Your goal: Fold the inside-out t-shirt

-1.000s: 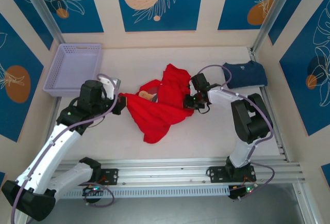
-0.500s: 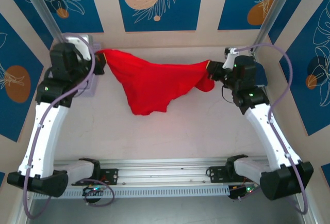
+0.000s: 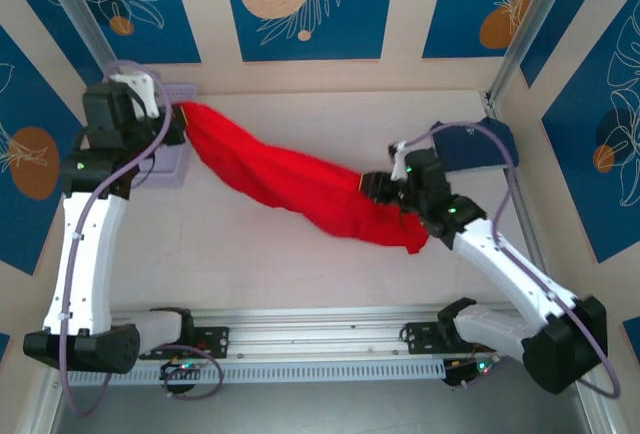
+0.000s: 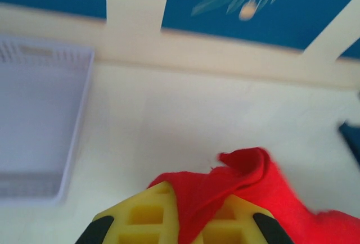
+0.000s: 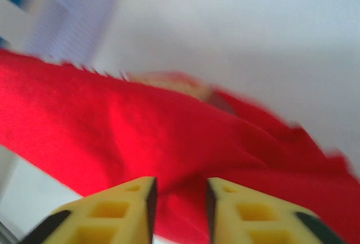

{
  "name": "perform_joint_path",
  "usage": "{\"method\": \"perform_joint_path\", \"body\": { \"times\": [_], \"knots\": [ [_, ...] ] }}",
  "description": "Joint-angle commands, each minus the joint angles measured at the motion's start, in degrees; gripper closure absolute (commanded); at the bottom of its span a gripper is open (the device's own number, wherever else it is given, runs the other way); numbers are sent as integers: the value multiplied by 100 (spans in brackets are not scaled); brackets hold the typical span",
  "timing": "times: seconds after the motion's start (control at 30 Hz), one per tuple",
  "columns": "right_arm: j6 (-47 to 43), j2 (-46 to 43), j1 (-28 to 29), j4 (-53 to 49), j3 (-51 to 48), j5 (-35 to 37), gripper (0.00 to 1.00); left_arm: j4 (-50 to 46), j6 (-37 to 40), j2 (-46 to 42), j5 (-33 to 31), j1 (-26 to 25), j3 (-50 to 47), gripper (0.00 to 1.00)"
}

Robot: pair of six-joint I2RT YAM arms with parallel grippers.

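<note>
blocked: red t-shirt (image 3: 290,179) spans mid-table | basket (image 4: 39,120) far-left, navy t-shirt (image 3: 480,144) far-right | free: near table (image 3: 250,264) strip

A: T-shirt (image 3: 290,179): bright red, tan and dark print inside. Basket (image 4: 34,131): lavender. Right pincer (image 5: 180,190): yellow, black-edged.

B: Second shirt (image 3: 495,149): navy. Wall panels (image 3: 340,14): blue, peach discs, pale leaf print. Tabletop (image 3: 250,244): off-white.

Bright red t-shirt (image 3: 290,182), soft cloth, drawn out into a long, creased diagonal band. One end is pinched between the closed fingers of the left gripper (image 3: 178,119), a small fold standing up past their tips. The band slopes across to the right gripper (image 3: 370,186), lying against its parted fingers, and ends bunched just beside that gripper
</note>
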Motion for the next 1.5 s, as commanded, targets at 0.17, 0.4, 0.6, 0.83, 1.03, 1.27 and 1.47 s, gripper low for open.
{"method": "perform_joint_path", "body": {
  "times": [0.17, 0.4, 0.6, 0.83, 1.03, 1.27, 1.47],
  "knots": [
    [18, 152, -17, -615, -504, 374, 53, -141, 109, -749, 303, 77, -1756, 100],
    [-633, 1642, -202, -517, 506, 586, 47, 343, -122, -954, 692, 78, -2389, 100],
    [-979, 2965, -122, -330, 1454, -250, 41, 483, -111, -901, 806, 77, -2474, 100],
    [-1075, 3913, 110, -426, 2066, -366, 61, 577, -158, -901, 888, 79, -2503, 100],
    [-1438, 3607, -173, -622, 2786, 78, 92, 778, -553, -649, 999, 79, -2148, 100],
    [-1814, 3245, -698, -1223, 4938, 33, 98, 705, -881, 335, 723, 257, -122, 100],
    [-1762, 1831, -458, -1307, 3663, 272, 94, 530, -416, -480, 533, 343, 225, 100]
  ]
}}
